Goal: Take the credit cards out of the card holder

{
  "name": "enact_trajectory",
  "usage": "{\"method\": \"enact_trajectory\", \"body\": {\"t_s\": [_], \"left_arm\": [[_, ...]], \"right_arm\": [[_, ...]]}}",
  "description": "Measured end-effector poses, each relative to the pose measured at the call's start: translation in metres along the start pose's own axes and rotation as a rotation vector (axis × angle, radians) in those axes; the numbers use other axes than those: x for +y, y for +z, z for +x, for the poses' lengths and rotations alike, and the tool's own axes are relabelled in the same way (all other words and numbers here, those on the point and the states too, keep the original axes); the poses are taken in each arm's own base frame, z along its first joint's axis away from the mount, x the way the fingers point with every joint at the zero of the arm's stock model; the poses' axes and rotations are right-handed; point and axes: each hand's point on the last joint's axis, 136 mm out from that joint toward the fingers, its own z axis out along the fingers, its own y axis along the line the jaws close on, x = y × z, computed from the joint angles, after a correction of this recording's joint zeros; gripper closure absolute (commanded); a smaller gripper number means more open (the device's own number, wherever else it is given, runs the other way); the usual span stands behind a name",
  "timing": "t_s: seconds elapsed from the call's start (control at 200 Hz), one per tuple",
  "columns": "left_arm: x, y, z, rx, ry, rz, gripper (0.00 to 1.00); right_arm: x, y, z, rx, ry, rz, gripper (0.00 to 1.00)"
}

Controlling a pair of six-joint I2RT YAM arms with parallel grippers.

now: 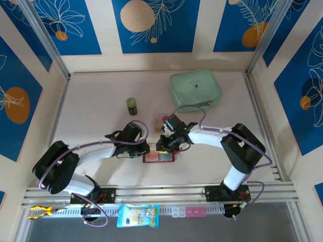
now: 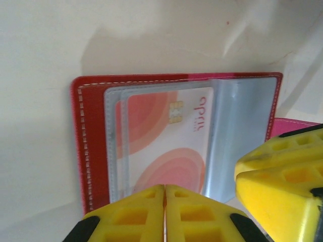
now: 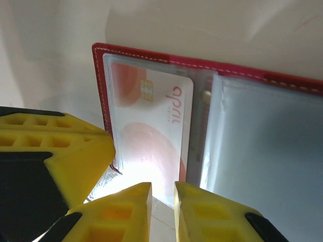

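Left wrist view is showing the left gripper (image 2: 164,214) with its yellow fingers pressed flush together at the near edge of the card holder (image 2: 91,151). Whether a lip of the clear sleeve (image 2: 113,146) is caught between them is not visible. Close beside it, the right gripper (image 3: 162,212) is sitting with its jaws nearly together, a narrow slit between them, right at the near edge of the white-and-red card (image 3: 161,116). I cannot tell whether that edge is already pinched. The card is lying inside one sleeve page of the holder, which is lying open and flat on the table (image 1: 101,101) between the two grippers. The neighbouring sleeve page (image 3: 262,146) is looking empty.

Judging from this, the step in hand is drawing this card out of its pocket. To go well, the left gripper should be pinning the holder or its plastic down while the right is closing on the card alone, not on card and sleeve together. The pull should be running straight along the pocket's opening, which seems to be facing the grippers, and staying low and slow. If the holder is lifting or sliding along with the card, the pinning is too weak and the grip needs re-seating.
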Motion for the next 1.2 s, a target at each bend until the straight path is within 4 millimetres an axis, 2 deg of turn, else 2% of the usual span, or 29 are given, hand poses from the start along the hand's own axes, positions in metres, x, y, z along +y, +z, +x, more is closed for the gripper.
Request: {"method": "enact_trajectory", "body": {"t_s": [0.375,0.67,0.92,1.05,1.2], "left_arm": [[0.011,0.003,-0.001,0.009,0.000,-0.030,0.93],[0.016,0.005,0.002,0.016,-0.004,-0.036,0.93],[0.016,0.005,0.001,0.016,-0.006,-0.036,0.94],[0.016,0.005,0.001,0.016,-0.007,-0.036,0.94],[0.016,0.005,0.001,0.015,-0.008,-0.036,0.93]], "right_arm": [[0.010,0.005,-0.007,-0.013,-0.009,0.016,0.72],[0.002,0.011,-0.007,0.003,0.007,0.044,0.71],[-0.001,0.015,-0.006,0.011,0.014,0.053,0.76],[-0.001,0.015,-0.006,0.010,0.016,0.051,0.83],[-0.001,0.017,-0.006,0.013,0.017,0.049,0.82]]}}
